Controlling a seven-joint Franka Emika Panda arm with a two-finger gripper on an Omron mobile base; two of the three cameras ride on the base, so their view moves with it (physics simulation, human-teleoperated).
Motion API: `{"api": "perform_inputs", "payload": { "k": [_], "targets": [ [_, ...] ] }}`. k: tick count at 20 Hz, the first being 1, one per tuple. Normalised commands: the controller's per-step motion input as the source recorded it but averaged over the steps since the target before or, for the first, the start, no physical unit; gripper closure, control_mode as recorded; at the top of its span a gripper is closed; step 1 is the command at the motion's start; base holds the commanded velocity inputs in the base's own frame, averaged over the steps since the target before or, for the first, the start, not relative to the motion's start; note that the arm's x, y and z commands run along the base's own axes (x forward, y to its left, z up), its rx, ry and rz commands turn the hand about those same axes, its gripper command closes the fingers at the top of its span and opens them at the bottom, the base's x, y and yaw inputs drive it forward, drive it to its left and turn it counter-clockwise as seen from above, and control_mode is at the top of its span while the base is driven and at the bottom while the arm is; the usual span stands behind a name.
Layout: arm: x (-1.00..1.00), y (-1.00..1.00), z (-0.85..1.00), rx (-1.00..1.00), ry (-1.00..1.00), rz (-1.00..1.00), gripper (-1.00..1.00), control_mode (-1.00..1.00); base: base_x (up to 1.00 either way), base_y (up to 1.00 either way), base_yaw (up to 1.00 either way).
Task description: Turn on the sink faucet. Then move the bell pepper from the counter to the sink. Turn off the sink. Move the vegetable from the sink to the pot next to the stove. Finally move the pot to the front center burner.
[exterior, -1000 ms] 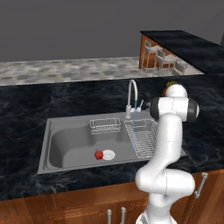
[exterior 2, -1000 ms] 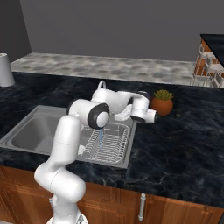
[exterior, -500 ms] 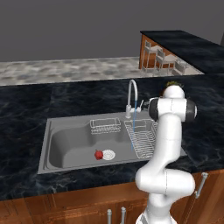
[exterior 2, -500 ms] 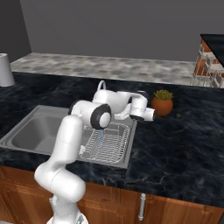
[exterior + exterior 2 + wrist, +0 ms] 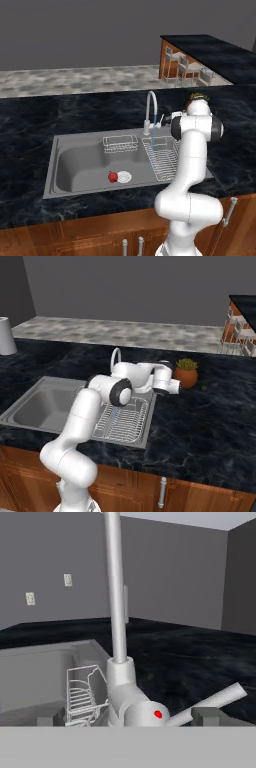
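The grey faucet (image 5: 150,107) arcs over the steel sink (image 5: 75,160), and a thin blue stream of water (image 5: 153,145) falls from its spout. A red bell pepper (image 5: 113,176) lies on the basin floor beside the white drain (image 5: 124,176). My gripper (image 5: 163,120) sits low at the faucet's right side. In the hand view my gripper (image 5: 130,718) is open, with a dark fingertip on each side of the faucet base (image 5: 125,687). The faucet's lever (image 5: 210,704) points right, just above the right fingertip (image 5: 210,714).
A wire dish rack (image 5: 162,160) fills the sink's right part and a small wire basket (image 5: 120,142) hangs at its back wall. A potted plant (image 5: 186,372) stands on the dark counter right of the hand. A white canister (image 5: 5,336) stands at the far left.
The hand has crept slightly closer to the faucet base with its jaws still open. The bell pepper has not moved.
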Motion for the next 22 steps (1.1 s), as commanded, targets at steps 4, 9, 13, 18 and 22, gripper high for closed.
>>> {"api": "perform_inputs", "payload": {
  "k": [4,9,13,18,22],
  "targets": [
    [0.20,-0.01,-0.08,0.00,0.00,0.00,-1.00,-1.00,0.00,0.00,0.00],
    [0.23,0.00,-0.08,0.00,0.00,0.00,-1.00,-1.00,0.00,0.00,0.00],
    [0.21,0.00,-0.09,0.00,0.00,0.00,-1.00,-1.00,0.00,0.00,0.00],
    [0.20,0.00,-0.10,0.00,0.00,0.00,-1.00,-1.00,0.00,0.00,0.00],
    [0.22,0.00,-0.09,0.00,0.00,0.00,-1.00,-1.00,0.00,0.00,0.00]
  ]
}}
